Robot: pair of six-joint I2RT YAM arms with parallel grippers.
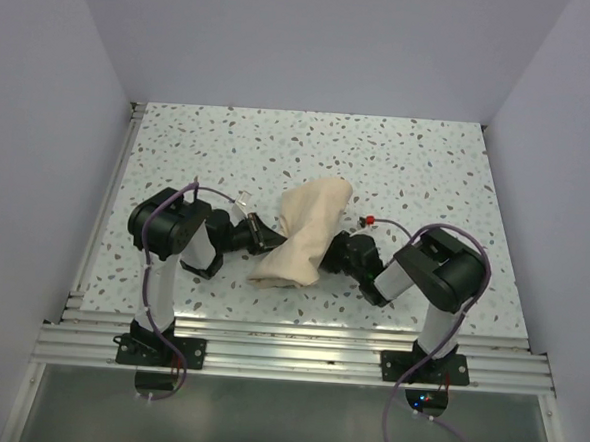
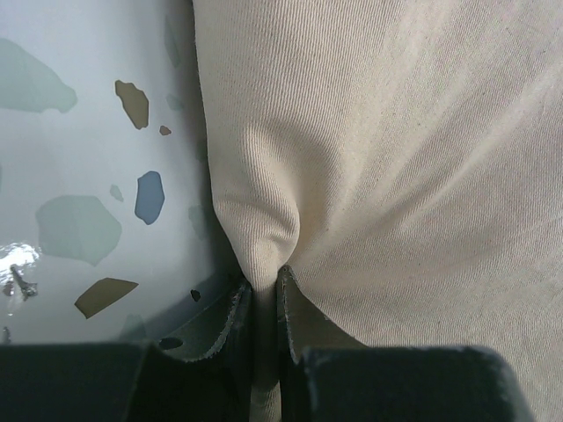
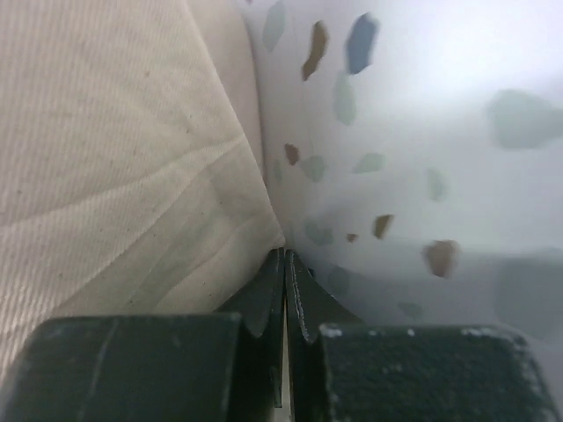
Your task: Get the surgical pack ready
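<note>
The white speckled tabletop (image 1: 428,169) is carrying the whole scene. Lying mid-table between the two arms is the large tan-beige cloth bundle (image 1: 309,232), slanting from far right down to near left. The left gripper (image 2: 264,286) is biting in on the bundle's left flank, jaws clenching a narrow pleat of the weave, and the fabric is puckering right into the slot. The right gripper (image 3: 284,264) is coming in from the opposite side with its jaws clamped fully together, tips sitting right at the cloth's edge where it meets the table. This is looking like a two-sided handling of the wrap. To do it well, I'd say the left should be holding that pleat deep so it isn't sliding out. The right side likely needs a proper bite of cloth before any pull, and both arms should be moving evenly and low. Whether the right tips are nipping any fabric isn't showing, and whatever the bundle is wrapping is staying hidden inside.
</note>
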